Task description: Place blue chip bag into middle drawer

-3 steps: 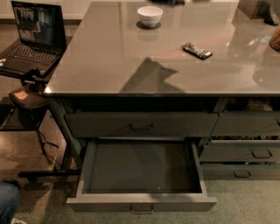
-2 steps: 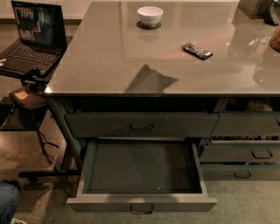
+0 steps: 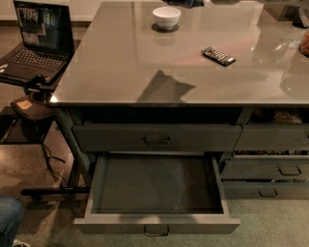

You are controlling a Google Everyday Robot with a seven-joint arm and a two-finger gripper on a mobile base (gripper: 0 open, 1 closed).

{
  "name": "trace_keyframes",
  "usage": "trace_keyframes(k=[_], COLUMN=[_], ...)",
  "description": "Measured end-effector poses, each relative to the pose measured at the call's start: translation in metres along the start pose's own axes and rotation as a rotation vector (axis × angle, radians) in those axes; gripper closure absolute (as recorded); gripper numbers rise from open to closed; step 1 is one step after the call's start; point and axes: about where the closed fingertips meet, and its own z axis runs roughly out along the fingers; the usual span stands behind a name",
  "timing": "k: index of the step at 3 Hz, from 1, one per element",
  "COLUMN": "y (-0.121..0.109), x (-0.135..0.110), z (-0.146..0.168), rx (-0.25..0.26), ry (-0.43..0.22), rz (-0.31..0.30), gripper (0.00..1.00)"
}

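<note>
The middle drawer (image 3: 157, 185) is pulled out at the bottom centre, and its dark tray is empty. Its flat front with the small metal handle (image 3: 156, 230) faces me. The blue chip bag does not show as such. A dark bluish shape (image 3: 186, 2) is cut off at the top edge behind the bowl, and I cannot tell what it is. My gripper is not in view. A pointed dark shadow (image 3: 164, 89) lies on the grey tabletop above the drawers.
A white bowl (image 3: 166, 17) and a flat black candy bar (image 3: 218, 56) lie on the tabletop (image 3: 120, 62). A shut drawer (image 3: 157, 139) sits above the open one, with narrower drawers (image 3: 285, 169) to the right. An open laptop (image 3: 38, 38) stands left. A jeans-clad leg (image 3: 7, 222) shows bottom left.
The shadow on the tabletop has shifted slightly. The drawer, bowl and candy bar have not moved.
</note>
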Motion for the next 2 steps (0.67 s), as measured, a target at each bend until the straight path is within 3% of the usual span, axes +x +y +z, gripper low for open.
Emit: trace_keyframes(k=[1,2], y=[0.003,0.002], x=[-0.002,0.013], z=[-0.047,-0.106], rx=[0.102,0.252], ry=[0.005,0.014], rz=[0.056,0.168], gripper=[1.00,1.00])
